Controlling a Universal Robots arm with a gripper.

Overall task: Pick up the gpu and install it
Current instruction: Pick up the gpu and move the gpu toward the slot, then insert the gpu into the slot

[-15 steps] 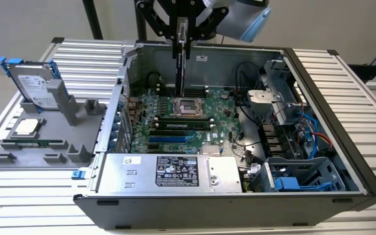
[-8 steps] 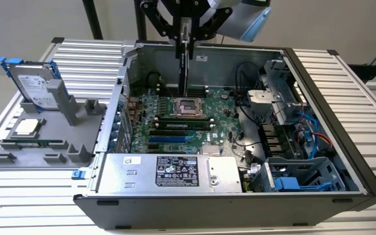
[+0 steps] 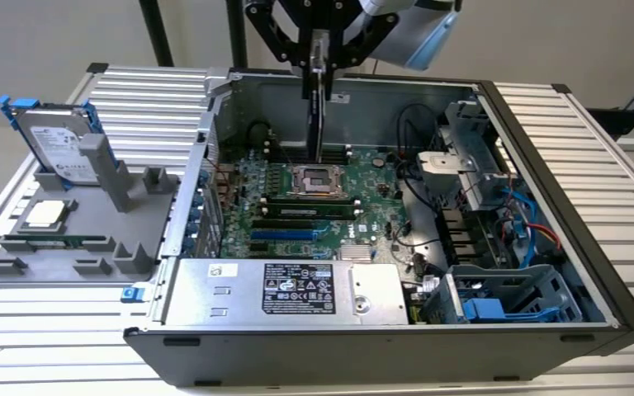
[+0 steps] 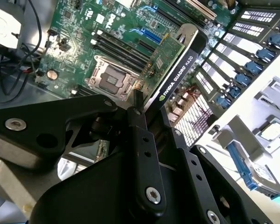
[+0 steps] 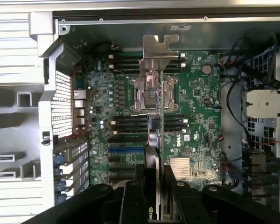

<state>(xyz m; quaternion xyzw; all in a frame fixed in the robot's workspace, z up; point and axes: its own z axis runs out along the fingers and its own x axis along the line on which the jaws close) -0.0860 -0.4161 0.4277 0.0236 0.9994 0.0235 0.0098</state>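
— GPU (image 3: 314,115) is being held where?

— It is being held upright over the open case (image 3: 405,351), above the motherboard (image 3: 378,198). It is being clamped by the gripper (image 3: 317,70), whose fingers (image 4: 139,123) are being pressed against the two faces of the card.

— How is it being presented?

— In the exterior view it is being seen edge-on, hanging straight down from the gripper. In the first wrist view its silver bracket (image 5: 156,51) is being shown at the end farthest from the gripper (image 5: 154,186), over the socket (image 5: 151,91). In the second wrist view the green face of the GPU (image 4: 165,58) and its black edge are being shown running out from the gripper (image 4: 147,114).

— Is the motherboard being touched?

— That cannot be told. The card is not seated in the blue slot (image 3: 284,235).

— What else is being shown?

— A hard drive (image 3: 59,144) is being propped upright in a grey holder (image 3: 75,239) on the exterior view's left, well apart from the card.
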